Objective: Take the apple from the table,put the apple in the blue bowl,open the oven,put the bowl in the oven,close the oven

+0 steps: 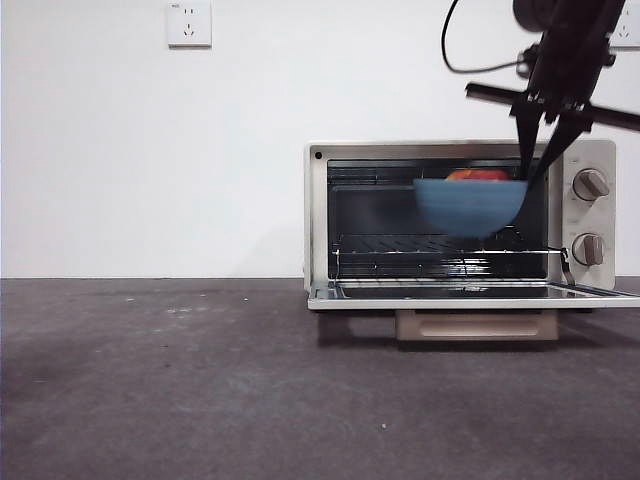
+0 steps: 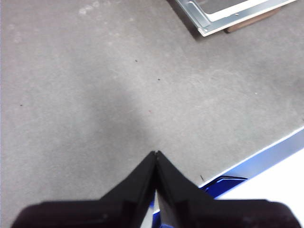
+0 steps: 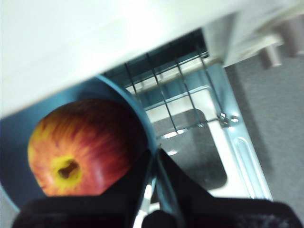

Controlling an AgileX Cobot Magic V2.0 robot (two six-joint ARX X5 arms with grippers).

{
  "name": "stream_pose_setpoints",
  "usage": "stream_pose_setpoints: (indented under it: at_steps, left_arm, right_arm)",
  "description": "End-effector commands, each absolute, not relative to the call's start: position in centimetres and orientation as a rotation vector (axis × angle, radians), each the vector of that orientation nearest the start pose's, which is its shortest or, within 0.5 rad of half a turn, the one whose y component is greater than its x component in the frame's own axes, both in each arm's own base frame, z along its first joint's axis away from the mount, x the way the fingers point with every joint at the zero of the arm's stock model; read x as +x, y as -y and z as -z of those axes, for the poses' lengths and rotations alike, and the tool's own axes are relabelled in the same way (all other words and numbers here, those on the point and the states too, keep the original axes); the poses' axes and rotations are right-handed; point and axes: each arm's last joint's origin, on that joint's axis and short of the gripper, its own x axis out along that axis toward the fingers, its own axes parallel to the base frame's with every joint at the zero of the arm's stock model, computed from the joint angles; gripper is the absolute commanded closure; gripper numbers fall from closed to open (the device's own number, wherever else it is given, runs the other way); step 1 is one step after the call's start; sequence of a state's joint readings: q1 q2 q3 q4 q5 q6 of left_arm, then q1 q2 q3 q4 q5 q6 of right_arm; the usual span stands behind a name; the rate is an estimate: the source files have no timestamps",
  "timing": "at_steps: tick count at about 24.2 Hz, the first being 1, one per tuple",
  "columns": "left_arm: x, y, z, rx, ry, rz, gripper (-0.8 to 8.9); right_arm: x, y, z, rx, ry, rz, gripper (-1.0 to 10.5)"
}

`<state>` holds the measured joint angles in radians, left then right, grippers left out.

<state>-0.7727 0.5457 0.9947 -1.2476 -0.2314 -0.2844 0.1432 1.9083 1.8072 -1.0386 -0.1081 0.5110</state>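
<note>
The cream-white oven [image 1: 460, 150] stands at the right with its door [image 1: 470, 293] folded down flat. In front of its opening hangs the blue bowl [image 1: 470, 205], lifted above the wire rack [image 1: 440, 250], with the red and yellow apple [image 1: 478, 175] inside it. My right gripper [image 1: 540, 165] comes down from the top right and is shut on the bowl's right rim. In the right wrist view the apple [image 3: 80, 147] fills the bowl [image 3: 128, 102], and my right gripper [image 3: 154, 156] pinches the rim. My left gripper [image 2: 156, 154] is shut and empty over bare table [image 2: 95, 95].
Two grey knobs [image 1: 590, 185] sit on the oven's right panel. A wall socket [image 1: 189, 24] is on the white wall behind. The open door's corner [image 2: 228, 14] shows in the left wrist view, and a blue and white edge [image 2: 266, 161] lies by the left gripper.
</note>
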Motion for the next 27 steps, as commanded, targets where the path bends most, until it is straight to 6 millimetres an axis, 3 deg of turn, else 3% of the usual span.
stream_pose_setpoints:
  at_steps: [1, 21, 27]
  left_arm:
    - [4.5, 3.45, -33.12, 0.129, -0.765, 0.409, 8.2]
    - [4.5, 3.45, -33.13, 0.117, -0.767, 0.405, 8.2]
    - [4.5, 3.45, -33.12, 0.117, -0.767, 0.405, 8.2]
  right_arm:
    - [40.18, -6.12, -28.85, 0.457, -1.182, 0.092, 9.5]
    - [41.07, -5.29, -28.35, 0.485, -1.138, 0.139, 9.4]
    - [41.08, -5.28, -28.39, 0.486, -1.134, 0.141, 7.6]
